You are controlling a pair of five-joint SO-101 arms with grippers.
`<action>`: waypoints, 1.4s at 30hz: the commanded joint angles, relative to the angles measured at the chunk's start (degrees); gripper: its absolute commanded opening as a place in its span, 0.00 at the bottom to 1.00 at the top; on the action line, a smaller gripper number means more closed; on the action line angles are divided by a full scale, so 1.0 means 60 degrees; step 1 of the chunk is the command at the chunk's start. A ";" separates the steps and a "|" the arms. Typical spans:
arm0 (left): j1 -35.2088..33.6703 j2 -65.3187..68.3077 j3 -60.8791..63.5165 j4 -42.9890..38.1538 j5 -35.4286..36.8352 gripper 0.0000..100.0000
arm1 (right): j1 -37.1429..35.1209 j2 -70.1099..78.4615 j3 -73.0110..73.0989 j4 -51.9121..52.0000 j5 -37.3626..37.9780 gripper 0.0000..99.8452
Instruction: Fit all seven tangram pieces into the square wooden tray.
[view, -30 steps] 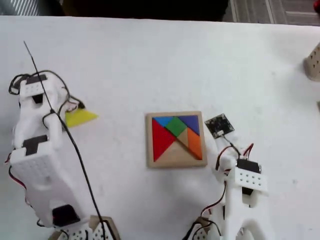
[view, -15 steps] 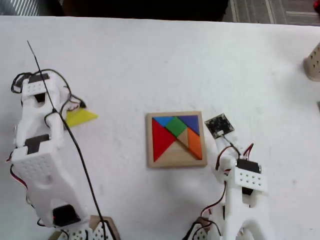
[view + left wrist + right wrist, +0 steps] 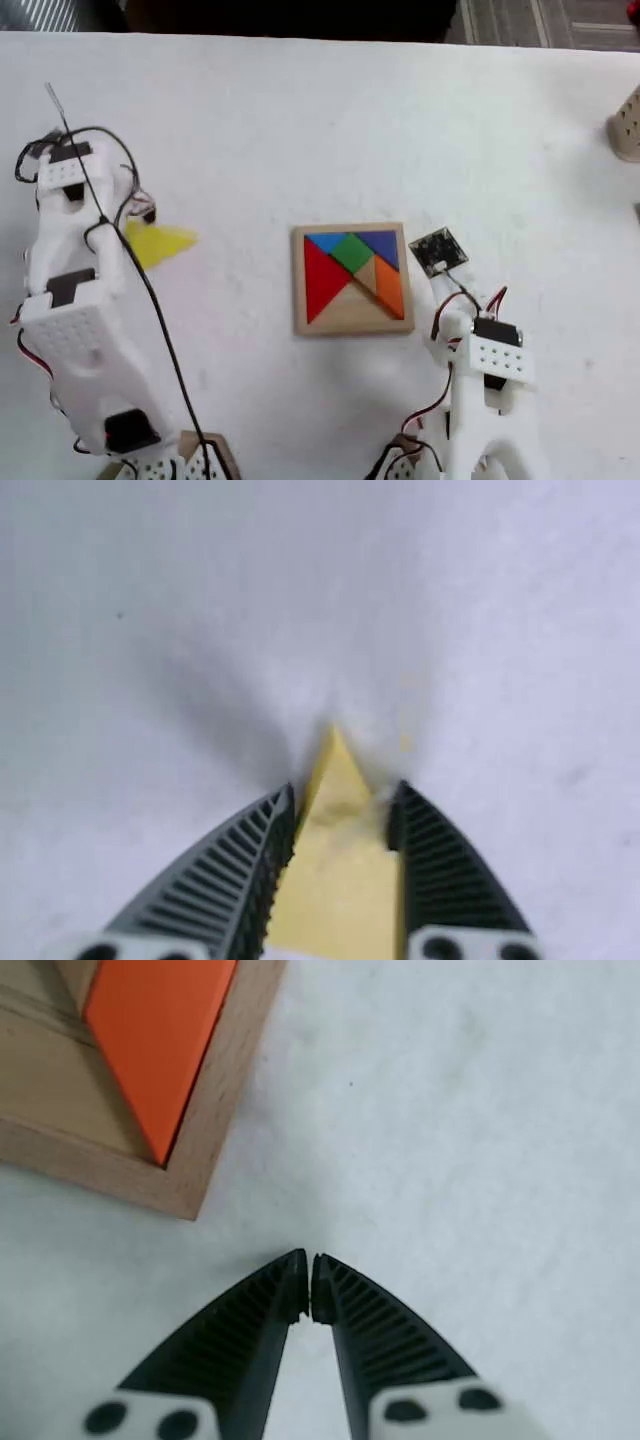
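While five coloured pieces (image 3: 322, 280) fill the tray (image 3: 350, 328), left tool (image 3: 342, 788) grips one yellow piece (image 3: 338, 880), right tool (image 3: 308, 1260) closed empty.

You have a white table (image 3: 300, 120) here, and a tan perforated block (image 3: 626, 125) sits at its right edge.

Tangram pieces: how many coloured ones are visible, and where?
6. Five in the square wooden tray: light blue triangle, green square, dark blue piece, red triangle, orange piece. The yellow triangle is in the left tool. A tan wedge may be another.
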 commanded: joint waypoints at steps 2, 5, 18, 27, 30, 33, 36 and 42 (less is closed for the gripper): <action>-0.0125 -0.0037 -0.0337 -0.0161 -0.1231 0.08 | -0.0110 -0.0271 -0.0073 0.0095 0.0117 0.02; 0.0125 -0.0037 -0.0322 -0.0015 -0.1758 0.12 | -0.0110 -0.0271 -0.0073 0.0095 0.0117 0.02; 0.3099 -0.0799 0.1436 0.0249 -0.3414 0.13 | -0.0110 -0.0271 -0.0073 0.0095 0.0117 0.02; 0.5018 -0.3377 0.4147 -0.1143 -0.3473 0.13 | -0.0110 -0.0271 -0.0073 0.0081 0.0132 0.02; 0.4784 -0.4564 0.4718 -0.1377 -0.3692 0.14 | -0.0110 -0.0271 -0.0073 0.0081 0.0132 0.02; 0.3641 -0.5839 0.5084 -0.1377 -0.4322 0.14 | -0.0110 -0.0271 -0.0073 0.0066 0.0132 0.02; 0.1971 -0.6806 0.5582 -0.1377 -0.4410 0.14 | -0.0110 -0.0271 -0.0073 0.0066 0.0088 0.02; -0.0945 -0.7568 0.6667 -0.1597 -0.4396 0.14 | -0.0593 -0.0271 -0.0220 0.0110 -0.0498 0.02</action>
